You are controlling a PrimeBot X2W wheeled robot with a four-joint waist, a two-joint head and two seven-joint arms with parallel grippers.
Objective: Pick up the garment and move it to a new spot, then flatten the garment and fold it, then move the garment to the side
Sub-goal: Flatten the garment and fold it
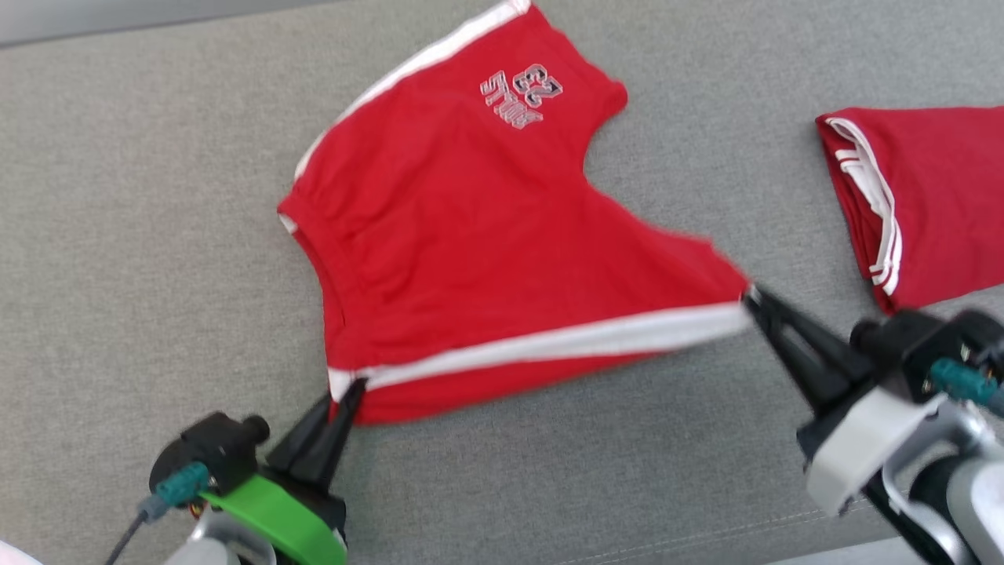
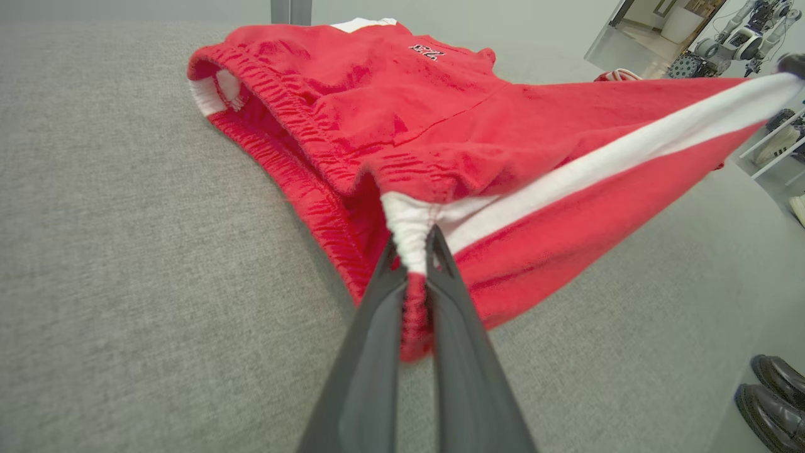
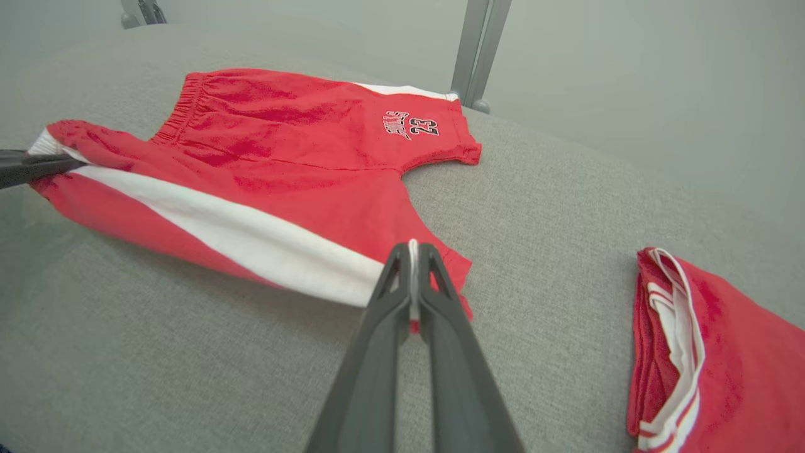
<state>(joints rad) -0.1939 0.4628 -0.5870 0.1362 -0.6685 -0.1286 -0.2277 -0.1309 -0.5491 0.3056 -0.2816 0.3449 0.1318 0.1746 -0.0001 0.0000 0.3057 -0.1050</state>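
Nearest the robot, the left gripper (image 1: 354, 390) has its 2 dark fingers pressed together on the white-striped waistband corner of the red fabric shorts with white side stripes (image 1: 486, 259). The left wrist view shows the bunched cloth pinched between them (image 2: 412, 242). The right gripper (image 1: 753, 297) is clamped the same way on the hem end of the same stripe, with a thin white fold caught between its closed tips (image 3: 413, 248). The near stripe runs taut between the 2 grippers, and this front edge hangs lifted off the grey woven fabric surface (image 1: 157, 235). The farther part of the shorts lies on the surface, with the printed number 23 (image 1: 522, 98) on the far leg.

There are 2 grippers, 2 red garments, and 2 white stripes on the shorts, 1 near and 1 far. The second garment, a folded red cloth piece with white trim (image 1: 933, 196), lies to the right, apart from the shorts. Bare grey surface lies between them, and a wider bare stretch lies to the left. The surface's near edge shows at the lower right and its far edge at the upper left. In the left wrist view, 2 black glossy shoes (image 2: 777, 393) stand on the floor.
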